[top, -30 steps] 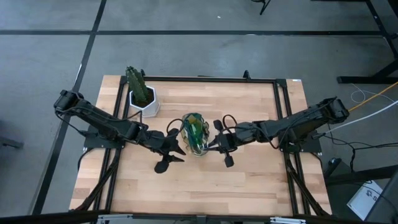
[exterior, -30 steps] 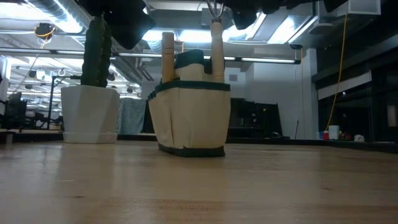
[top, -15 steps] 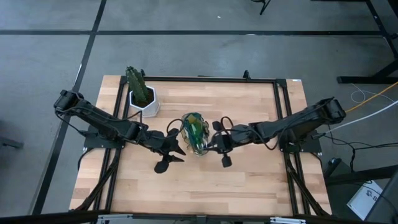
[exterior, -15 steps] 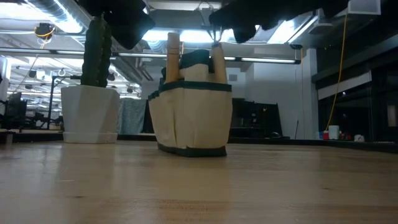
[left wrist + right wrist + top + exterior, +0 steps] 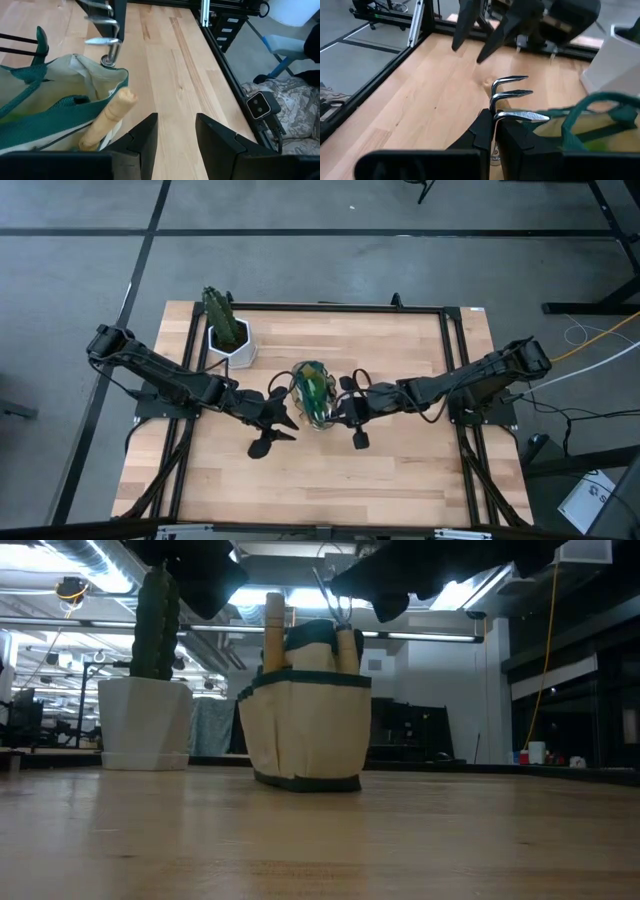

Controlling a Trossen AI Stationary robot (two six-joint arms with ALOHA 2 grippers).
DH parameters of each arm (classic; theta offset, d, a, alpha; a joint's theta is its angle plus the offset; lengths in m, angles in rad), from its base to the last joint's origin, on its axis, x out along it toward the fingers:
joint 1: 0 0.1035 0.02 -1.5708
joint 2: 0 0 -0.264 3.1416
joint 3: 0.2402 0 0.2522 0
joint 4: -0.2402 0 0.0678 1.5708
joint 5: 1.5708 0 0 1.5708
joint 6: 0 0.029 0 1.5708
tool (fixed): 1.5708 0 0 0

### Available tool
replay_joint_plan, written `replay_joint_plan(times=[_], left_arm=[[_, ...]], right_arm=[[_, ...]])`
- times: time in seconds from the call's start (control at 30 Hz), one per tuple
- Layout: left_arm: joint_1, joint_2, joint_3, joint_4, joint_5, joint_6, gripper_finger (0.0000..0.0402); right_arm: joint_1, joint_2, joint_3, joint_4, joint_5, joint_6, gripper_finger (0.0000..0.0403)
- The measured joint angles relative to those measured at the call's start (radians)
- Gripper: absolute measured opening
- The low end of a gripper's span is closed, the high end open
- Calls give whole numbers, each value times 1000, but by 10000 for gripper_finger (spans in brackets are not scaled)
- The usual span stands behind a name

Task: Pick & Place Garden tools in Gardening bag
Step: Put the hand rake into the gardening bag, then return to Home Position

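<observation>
Right gripper [image 5: 493,131], jaws clamped on the claw rake [image 5: 512,102], over the gardening bag [image 5: 314,393]; left gripper [image 5: 175,131] alongside, jaws apart.

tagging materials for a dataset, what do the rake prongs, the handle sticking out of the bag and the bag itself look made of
Rake prongs: shiny silver with bright glints, likely polished or plated metal; the right pincer is shut on the rake's neck.
Handle: pale tan, matte, rounded end, probably unfinished wood.
Bag: cream body that sags and creases, so woven fabric, maybe canvas, with green trim.
</observation>
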Motion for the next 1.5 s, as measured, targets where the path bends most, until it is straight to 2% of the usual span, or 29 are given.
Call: replay_joint_plan(times=[0.2, 0.37, 0.57, 0.73, 0.87, 1.17, 1.37, 1.5], left_arm=[[0, 0, 0, 0, 0, 0, 127], [0, 0, 0, 0, 0, 0, 127], [0, 0, 0, 0, 1, 0, 127], [0, 0, 0, 0, 1, 1, 127], [0, 0, 0, 2, 1, 1, 128], [0, 0, 0, 8, 1, 0, 128], [0, 0, 0, -1, 1, 0, 128], [4, 0, 0, 4, 1, -28, 127]], right_arm=[[0, 0, 0, -36, 19, 16, 30], [0, 0, 0, -39, 15, 41, 57], [0, 0, 0, -53, 15, 145, 130], [0, -5, 0, -87, 15, 150, 200], [0, -49, -1, -172, 14, 147, 231], [1, -241, 0, -272, 12, 163, 242], [2, -276, 0, -295, 11, 234, 242], [2, -275, 0, -336, 12, 198, 242]])
